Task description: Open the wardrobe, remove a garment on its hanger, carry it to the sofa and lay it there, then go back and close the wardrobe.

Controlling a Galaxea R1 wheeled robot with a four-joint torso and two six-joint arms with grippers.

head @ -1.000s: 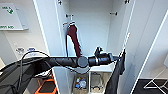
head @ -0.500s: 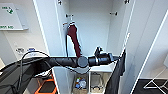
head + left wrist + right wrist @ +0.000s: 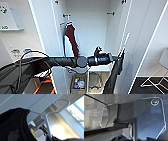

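Note:
The wardrobe [image 3: 87, 27] stands open in front of me, its white doors swung out to both sides. A dark red garment [image 3: 71, 40] hangs inside at the left. My left arm reaches across from the left, and my left gripper [image 3: 117, 58] is shut on the white hanger [image 3: 126, 41] in front of the wardrobe's right side. The black garment [image 3: 113, 75] hangs down from it, clear of the rail. In the left wrist view the hanger [image 3: 47, 119] with its curved hook shows close up, with the black garment [image 3: 13, 125] draped over its shoulder.
Low compartments at the wardrobe's bottom hold small items [image 3: 78, 83] and a wire basket [image 3: 96, 81]. The right door [image 3: 140, 37] stands close beside the garment. A white chair frame [image 3: 157, 75] is at the right, and something orange [image 3: 43, 86] sits low at the left.

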